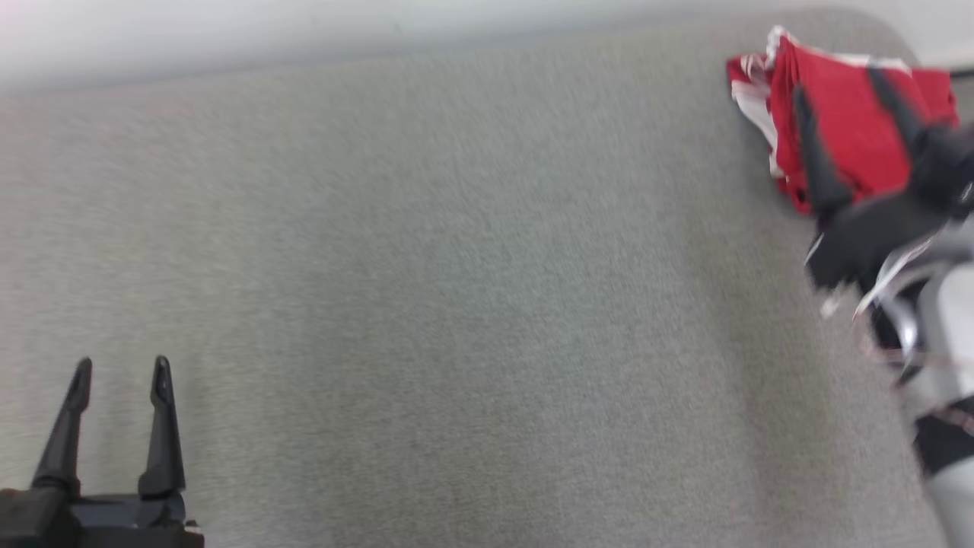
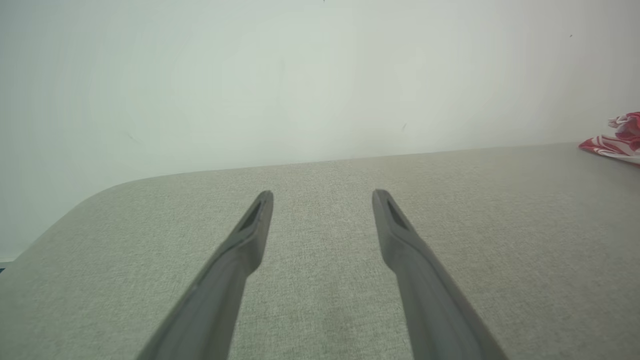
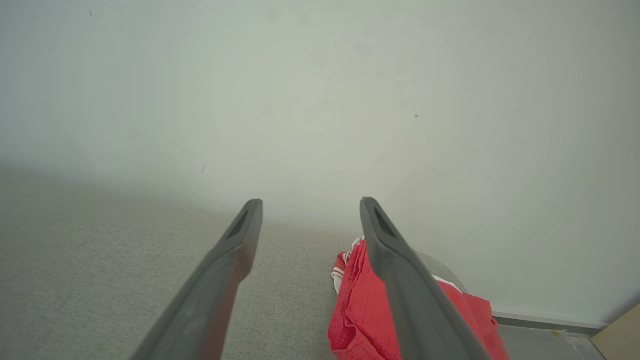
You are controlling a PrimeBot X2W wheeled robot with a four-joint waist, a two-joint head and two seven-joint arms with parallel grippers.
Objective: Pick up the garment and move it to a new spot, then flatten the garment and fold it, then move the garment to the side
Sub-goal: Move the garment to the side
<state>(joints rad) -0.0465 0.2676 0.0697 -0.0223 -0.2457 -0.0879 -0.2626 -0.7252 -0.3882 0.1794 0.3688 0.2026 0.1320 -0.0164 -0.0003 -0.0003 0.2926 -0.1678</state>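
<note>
step: reach for pick-up, I judge | crumpled red-and-white cloth garment [image 1: 852, 152] at far right corner of grey fabric-covered table [image 1: 456, 266] | my right gripper [image 1: 837, 85] spread above it, holding nothing | my left gripper [image 1: 122, 365] spread, at table's near left | advice: straddle thick fold, pinch several layers, lift clear

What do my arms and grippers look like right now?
The left gripper and right gripper each have two long dark grey fingers, tapering, with a slot-like recess near the tip, on a black base. The right forearm is pale silver, with blurred thin strands, perhaps cables, at the wrist.
</note>
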